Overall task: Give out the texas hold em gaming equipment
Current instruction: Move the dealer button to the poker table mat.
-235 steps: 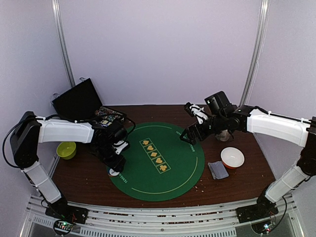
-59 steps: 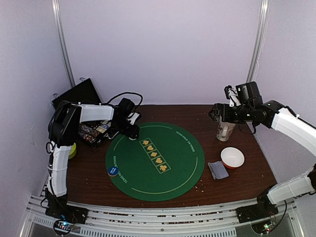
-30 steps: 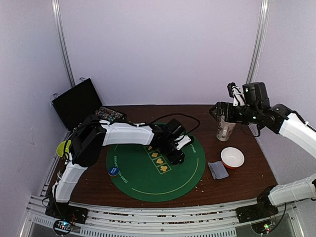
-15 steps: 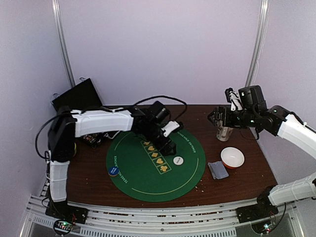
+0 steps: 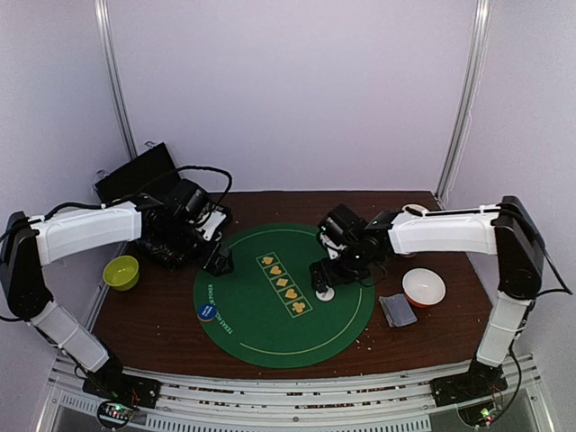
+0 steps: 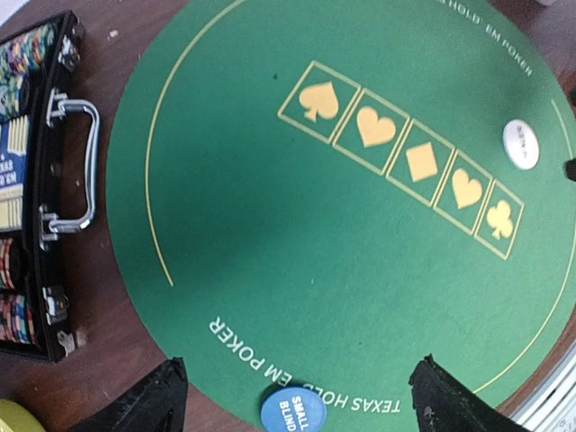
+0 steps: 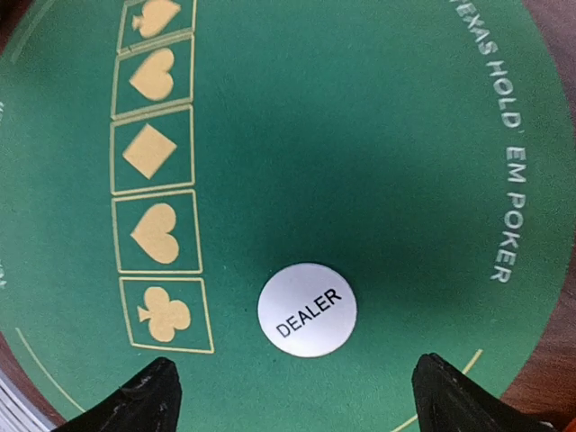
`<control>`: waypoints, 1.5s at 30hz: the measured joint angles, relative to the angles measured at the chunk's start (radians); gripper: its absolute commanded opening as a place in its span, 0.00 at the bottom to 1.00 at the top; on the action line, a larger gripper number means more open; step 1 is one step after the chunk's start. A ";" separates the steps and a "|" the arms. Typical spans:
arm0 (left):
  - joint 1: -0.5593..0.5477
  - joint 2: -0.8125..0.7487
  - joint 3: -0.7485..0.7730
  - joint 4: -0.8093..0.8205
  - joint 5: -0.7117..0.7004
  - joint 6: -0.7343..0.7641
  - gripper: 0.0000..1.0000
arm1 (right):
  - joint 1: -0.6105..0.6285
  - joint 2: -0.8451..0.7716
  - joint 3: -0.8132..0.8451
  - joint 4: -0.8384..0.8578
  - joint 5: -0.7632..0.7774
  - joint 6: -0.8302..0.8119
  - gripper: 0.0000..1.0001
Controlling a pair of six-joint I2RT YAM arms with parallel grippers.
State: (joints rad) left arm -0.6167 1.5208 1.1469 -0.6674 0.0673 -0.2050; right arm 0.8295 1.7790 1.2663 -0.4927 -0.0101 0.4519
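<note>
A round green poker mat (image 5: 270,335) lay in the middle of the brown surface (image 5: 432,337), with five gold suit squares in a diagonal row across it. The white DEALER button (image 7: 307,310) lay flat on the felt at about 3 o'clock from the mat's centre, just beside the club square. The right tool (image 5: 322,281) hovered right over it, fingers (image 7: 144,396) spread wide on either side – released, gripping nothing.

The blue SMALL BLIND disc (image 5: 207,312) sat on the mat's rim near 8 o'clock, overlapping the printed lettering. The left tool (image 5: 219,263) hung over the mat's edge at about 10 o'clock, its fingers (image 6: 450,405) wide apart and empty. Beside it, off the felt at 10 o'clock, the black chip case (image 6: 36,180) stood open, with rows of multicoloured chips inside and its metal handle facing the mat.

A stack of grey-backed cards (image 5: 397,310) lay on the bare wood at 4 o'clock, off the mat – just beside the red-and-white bowl (image 5: 423,286). A lime-green bowl (image 5: 121,272) sat well out at 9 o'clock.
</note>
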 measured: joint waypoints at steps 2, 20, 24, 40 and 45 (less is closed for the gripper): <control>0.002 -0.003 -0.014 -0.011 -0.003 0.000 0.90 | 0.006 0.087 0.047 -0.018 -0.012 -0.011 0.85; 0.018 -0.004 -0.023 -0.015 -0.019 0.035 0.90 | -0.004 0.230 0.119 -0.084 0.053 -0.056 0.42; 0.023 -0.004 -0.023 -0.015 -0.019 0.039 0.90 | -0.045 0.237 0.126 -0.075 0.060 -0.066 0.39; 0.026 -0.006 -0.092 -0.015 -0.005 -0.007 0.89 | -0.160 0.375 0.330 -0.074 0.085 -0.150 0.57; 0.026 -0.043 -0.143 -0.016 -0.006 -0.055 0.91 | -0.164 0.377 0.334 -0.079 0.090 -0.170 0.78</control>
State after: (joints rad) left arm -0.5907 1.4773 1.0042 -0.6834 0.0616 -0.2600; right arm 0.6659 2.1559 1.6001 -0.5713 0.0799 0.2817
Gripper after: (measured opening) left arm 0.895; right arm 0.729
